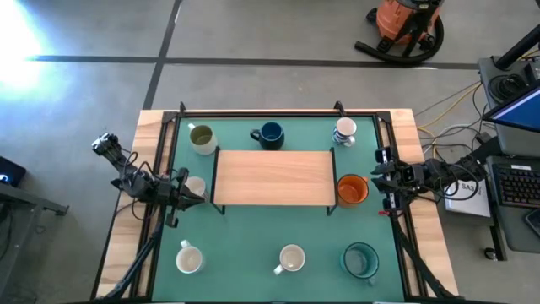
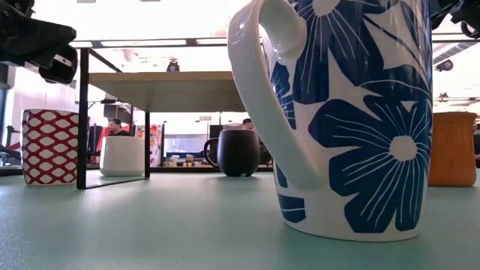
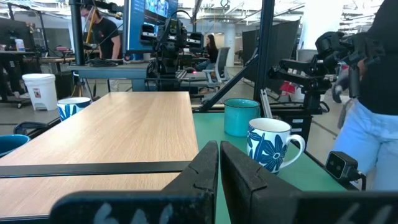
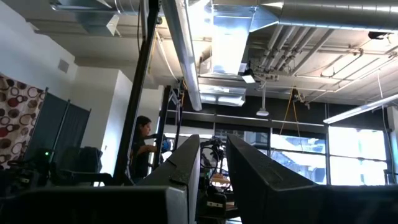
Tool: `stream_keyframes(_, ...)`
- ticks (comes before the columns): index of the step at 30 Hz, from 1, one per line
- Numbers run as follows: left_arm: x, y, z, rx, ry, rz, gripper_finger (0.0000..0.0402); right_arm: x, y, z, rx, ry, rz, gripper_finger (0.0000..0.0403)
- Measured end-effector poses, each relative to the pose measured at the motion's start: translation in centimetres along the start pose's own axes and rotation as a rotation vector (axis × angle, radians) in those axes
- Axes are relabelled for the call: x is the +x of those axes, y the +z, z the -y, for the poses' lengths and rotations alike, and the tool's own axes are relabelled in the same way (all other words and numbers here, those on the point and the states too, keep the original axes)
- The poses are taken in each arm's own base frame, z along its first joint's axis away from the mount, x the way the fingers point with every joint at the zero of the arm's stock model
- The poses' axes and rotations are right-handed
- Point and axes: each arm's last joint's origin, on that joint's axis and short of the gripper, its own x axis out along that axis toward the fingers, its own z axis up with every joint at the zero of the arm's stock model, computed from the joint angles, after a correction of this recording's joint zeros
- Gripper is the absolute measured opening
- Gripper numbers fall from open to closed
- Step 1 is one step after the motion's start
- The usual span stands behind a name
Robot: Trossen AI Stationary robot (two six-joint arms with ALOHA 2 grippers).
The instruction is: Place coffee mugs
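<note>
In the high view, mugs stand upright on the green mat around a wooden shelf (image 1: pixel 274 176): olive (image 1: pixel 202 138), navy (image 1: pixel 270 134) and a white patterned one (image 1: pixel 344 130) along the far side, orange (image 1: pixel 352 189) at the shelf's right end, and teal (image 1: pixel 361 260) and two white-looking mugs (image 1: pixel 291 259) (image 1: pixel 189 258) along the near side. Another white mug (image 1: pixel 195 187) stands at the shelf's left end. My left gripper (image 1: pixel 187 196) (image 3: pixel 219 168) hovers shut beside and above it, facing across the shelf top. My right gripper (image 1: pixel 380 176) (image 4: pixel 213 165) waits at the mat's right edge near the orange mug, fingers slightly apart, tipped upward.
The shelf's black legs (image 2: pixel 81 120) stand on the mat. A blue-flowered mug (image 2: pixel 352 112) fills the low view close to the camera, and a red-and-white patterned mug (image 2: pixel 49 146) stands at its left. A black frame (image 1: pixel 278 112) borders the table. People sit in the room beyond.
</note>
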Motion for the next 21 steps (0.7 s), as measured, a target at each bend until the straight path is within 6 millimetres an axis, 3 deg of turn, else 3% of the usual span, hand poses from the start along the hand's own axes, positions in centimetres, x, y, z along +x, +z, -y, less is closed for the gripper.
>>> stream_keyframes(14,0.00,0.00,0.00,0.000,0.000,0.000,0.0000,0.00,0.12,0.02,-0.017,-0.002,0.011,0.0068)
stream_keyframes(21,0.00,0.00,0.00,0.000,0.000,0.000,0.0000,0.00,0.09,0.02,0.095,-0.001,0.009,0.0068)
